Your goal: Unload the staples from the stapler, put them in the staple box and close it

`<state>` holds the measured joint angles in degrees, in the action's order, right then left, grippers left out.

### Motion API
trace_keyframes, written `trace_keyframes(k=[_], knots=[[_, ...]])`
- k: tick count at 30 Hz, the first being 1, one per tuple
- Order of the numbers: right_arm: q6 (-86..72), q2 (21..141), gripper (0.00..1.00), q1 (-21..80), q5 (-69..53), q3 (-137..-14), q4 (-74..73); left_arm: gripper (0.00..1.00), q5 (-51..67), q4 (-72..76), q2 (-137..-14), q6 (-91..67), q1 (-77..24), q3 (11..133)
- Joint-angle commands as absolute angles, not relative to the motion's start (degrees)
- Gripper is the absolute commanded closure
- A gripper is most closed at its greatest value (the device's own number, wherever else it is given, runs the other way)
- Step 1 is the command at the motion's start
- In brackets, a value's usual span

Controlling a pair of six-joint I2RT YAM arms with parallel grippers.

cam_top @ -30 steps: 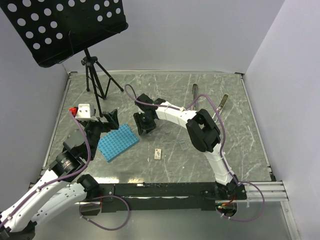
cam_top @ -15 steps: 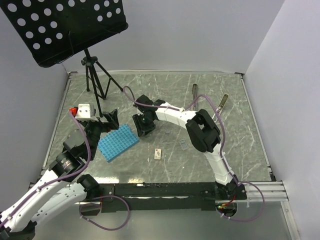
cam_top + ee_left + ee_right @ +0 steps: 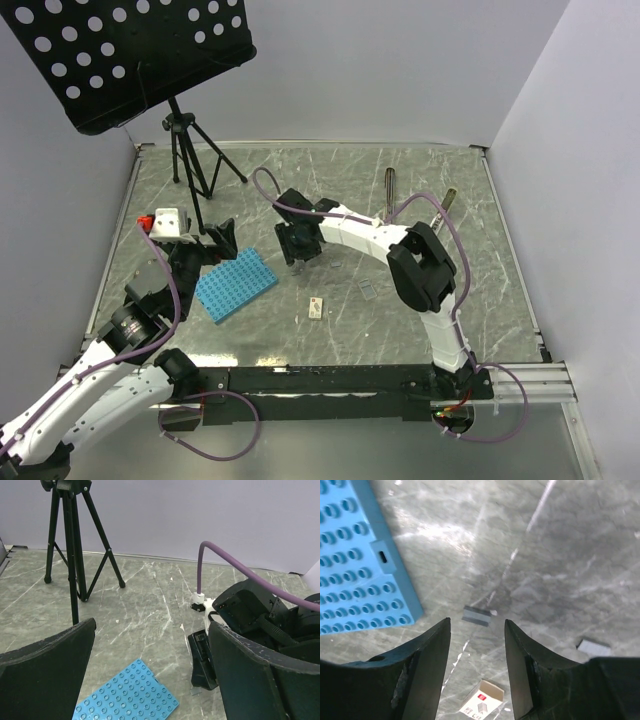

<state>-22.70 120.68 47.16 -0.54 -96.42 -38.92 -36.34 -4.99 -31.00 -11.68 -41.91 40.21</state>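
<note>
Right tool [image 3: 476, 627] was held partly open and empty over one grey staple strip [image 3: 476, 615], with a second strip [image 3: 593, 647] lying nearby. Left tool [image 3: 150, 630] was spread wide, empty. One stapler [image 3: 390, 185] was seen far back on the desk [image 3: 500, 300], along with one blue plate [image 3: 235, 283] and one white box [image 3: 317, 308].

Blue studded plate [image 3: 236, 284], grey-veined table [image 3: 480, 270]

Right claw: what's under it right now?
A small grey strip, likely staples, lies on the table between the open fingers of the right claw, beside the blue plate. A white box sits nearer the camera. Whatever lies beneath the fingers themselves is covered.
</note>
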Motion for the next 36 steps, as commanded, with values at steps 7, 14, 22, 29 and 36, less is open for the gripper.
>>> trace_keyframes(k=[7,14,22,29,36], knots=[[-31.99,122.6,0.45,50.8,3.78,-99.93,-42.8,0.01,-36.39,-3.16,-30.59,-11.07,-41.75,40.17],[-33.22,125.68,0.45,51.86,6.41,-102.65,-45.35,0.01,-36.3,-3.16,-30.67,-11.08,-41.75,40.25],[-33.49,125.07,0.44,52.03,8.61,-102.39,-46.05,0.01,-36.39,-3.16,-30.5,-11.16,-41.75,40.25],[-33.22,126.03,0.42,52.03,8.96,-103.09,-46.93,0.01,-36.39,-3.25,-30.5,-11.07,-41.75,40.25],[-33.31,127.53,0.42,52.03,8.96,-103.62,-47.37,0.01,-36.47,-3.16,-30.32,-11.07,-41.84,40.17]])
